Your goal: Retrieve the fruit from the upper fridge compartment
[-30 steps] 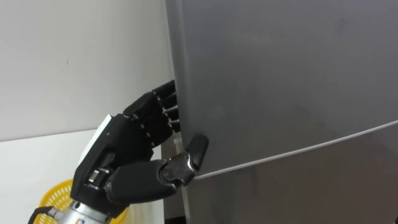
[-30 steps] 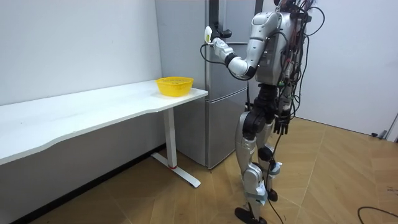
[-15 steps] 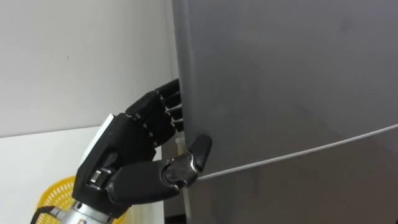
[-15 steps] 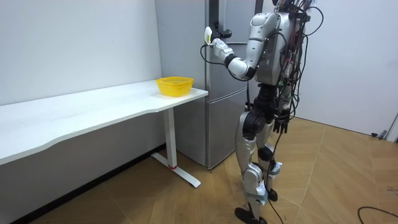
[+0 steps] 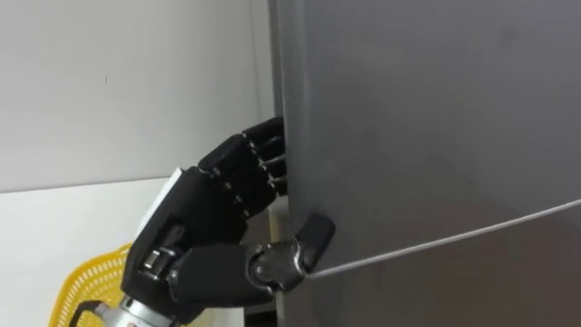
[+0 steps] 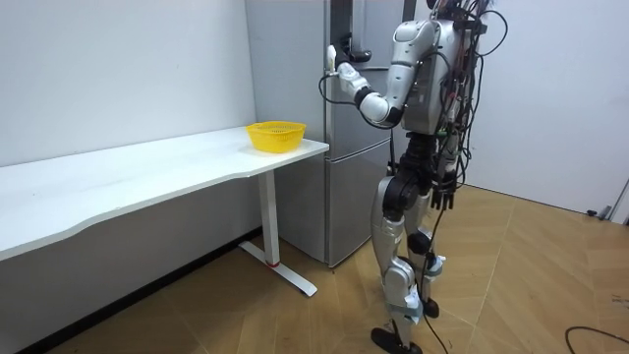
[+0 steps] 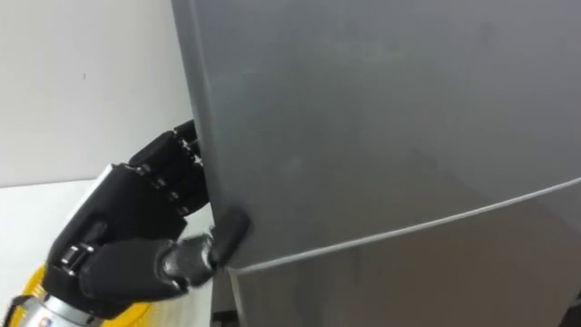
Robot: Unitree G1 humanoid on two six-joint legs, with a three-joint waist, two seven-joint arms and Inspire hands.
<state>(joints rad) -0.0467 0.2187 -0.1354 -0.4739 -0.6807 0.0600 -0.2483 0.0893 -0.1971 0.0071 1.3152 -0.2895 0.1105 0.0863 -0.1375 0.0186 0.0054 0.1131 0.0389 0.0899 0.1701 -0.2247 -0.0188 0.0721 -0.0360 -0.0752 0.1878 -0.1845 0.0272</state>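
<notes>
Fingers (image 5: 261, 160) of the left hand (image 5: 204, 222) hook round the upper fridge door (image 5: 427, 109) at its left edge, thumb (image 5: 313, 238) pinching the front just above the seam (image 5: 454, 235). That edge runs vertical, so I'd guess the pull swings toward the robot. Contents hidden.

The tall grey metal fridge (image 6: 352, 211) stands upright just past the end of the white desk (image 6: 147, 172). Its upper door (image 5: 436, 118) is a plain, smooth grey panel. A thin pale seam (image 5: 454, 241) divides it from the lower door (image 5: 472, 291). The left hand (image 5: 204, 241) clasps the upper door's left edge just above the seam, with the fingers (image 5: 263, 154) hooked behind it and the thumb on the front.
</notes>
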